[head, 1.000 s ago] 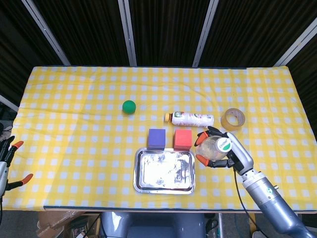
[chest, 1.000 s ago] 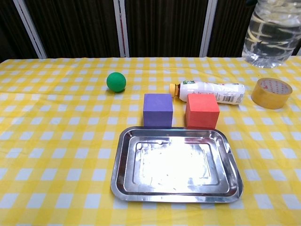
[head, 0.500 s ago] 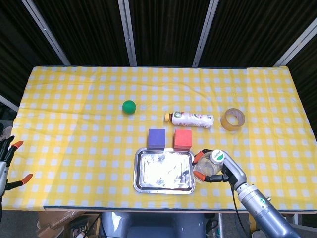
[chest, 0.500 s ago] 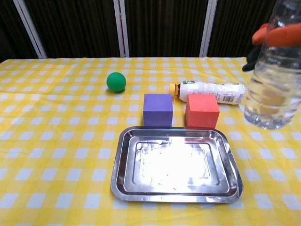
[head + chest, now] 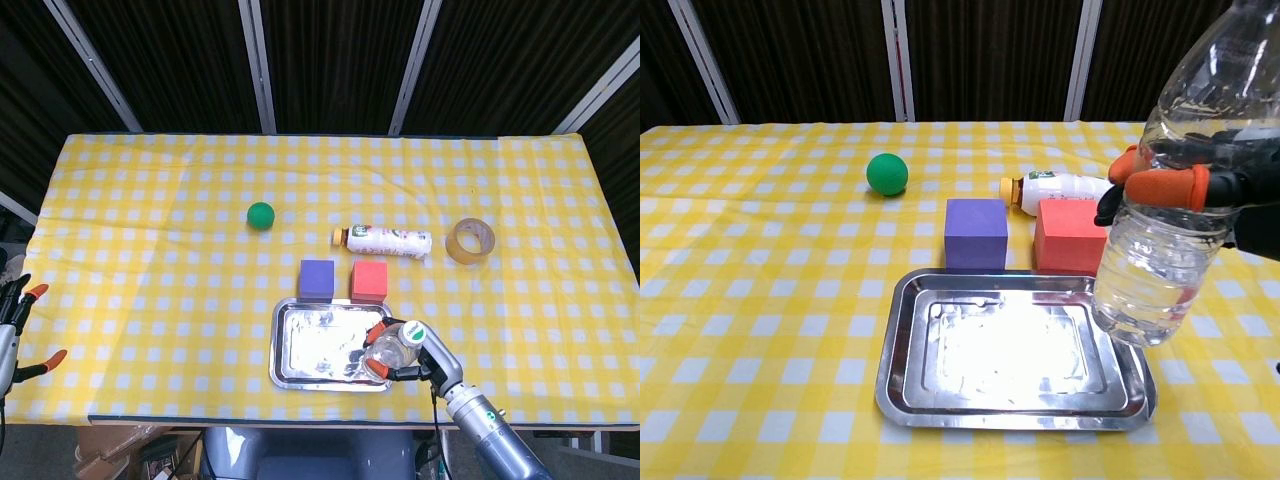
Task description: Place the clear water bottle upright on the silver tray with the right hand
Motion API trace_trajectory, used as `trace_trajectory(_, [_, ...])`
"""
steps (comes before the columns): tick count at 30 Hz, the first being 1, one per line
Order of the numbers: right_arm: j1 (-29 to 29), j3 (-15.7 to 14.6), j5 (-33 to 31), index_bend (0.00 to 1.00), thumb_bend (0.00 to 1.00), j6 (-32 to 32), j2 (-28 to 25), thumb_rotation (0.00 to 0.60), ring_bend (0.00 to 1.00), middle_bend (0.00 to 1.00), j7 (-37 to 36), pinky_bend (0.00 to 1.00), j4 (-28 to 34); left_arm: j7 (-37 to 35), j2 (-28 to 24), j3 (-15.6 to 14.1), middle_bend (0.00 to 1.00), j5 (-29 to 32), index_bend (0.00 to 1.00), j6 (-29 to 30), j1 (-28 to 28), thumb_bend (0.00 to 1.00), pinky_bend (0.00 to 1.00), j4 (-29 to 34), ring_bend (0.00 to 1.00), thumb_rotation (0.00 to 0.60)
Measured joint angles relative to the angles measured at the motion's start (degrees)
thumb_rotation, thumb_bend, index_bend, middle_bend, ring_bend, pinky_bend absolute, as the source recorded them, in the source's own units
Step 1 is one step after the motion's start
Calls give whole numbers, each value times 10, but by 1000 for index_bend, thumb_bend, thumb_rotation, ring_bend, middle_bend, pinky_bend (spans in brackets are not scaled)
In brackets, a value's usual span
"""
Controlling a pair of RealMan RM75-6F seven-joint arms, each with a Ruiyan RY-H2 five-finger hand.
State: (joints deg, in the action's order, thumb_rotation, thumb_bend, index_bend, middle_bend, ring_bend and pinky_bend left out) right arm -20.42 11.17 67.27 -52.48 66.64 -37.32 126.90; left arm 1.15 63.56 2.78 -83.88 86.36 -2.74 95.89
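1. While right hand (image 5: pixel 1200 190) grips the clear water bottle (image 5: pixel 1170 200) around its middle, bottle hangs over the right edge of the silver tray (image 5: pixel 902 330), base apparently not touching, slightly tilted.
2. Step in hand: carry/lower phase; release not yet done.
3. Next: shift bottle inward over tray floor, level it upright, lower until seated, then let go.
4. Left hand (image 5: pixel 14 325) sits off the bench's left edge, fingers apart, holding nothing.
5. Red cube (image 5: pixel 1069 235) just behind tray: keep clear.
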Motion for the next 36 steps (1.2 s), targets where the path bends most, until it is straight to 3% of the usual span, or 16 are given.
trace_trajectory(8, [33, -2, 26, 811, 608, -29, -22, 600, 276, 625, -58, 0, -50, 13, 6, -1, 0, 2, 131, -5, -2, 157, 0, -1, 0, 600])
trace_trajectory(18, [96, -24, 137, 811, 608, -69, -135, 600, 276, 625, -239, 0, -148, 20, 9, -1, 0, 2, 131, -3, -2, 157, 0, 4, 0, 600])
trace_trajectory(24, [113, -46, 199, 812, 608, -95, -165, 600, 276, 625, -323, 0, -195, 19, 8, -2, 0, -3, 131, -3, -3, 157, 0, 7, 0, 600])
trace_trajectory(29, [97, -50, 211, 813, 609, -88, -146, 600, 281, 627, -296, 0, -162, 18, 8, -3, 0, -4, 131, -6, -5, 157, 0, 7, 0, 600])
trace_trajectory(36, [49, -40, 171, 814, 610, -57, -51, 600, 286, 629, -149, 0, -71, -1, 4, -1, 0, -1, 131, -9, -6, 157, 0, 3, 0, 600])
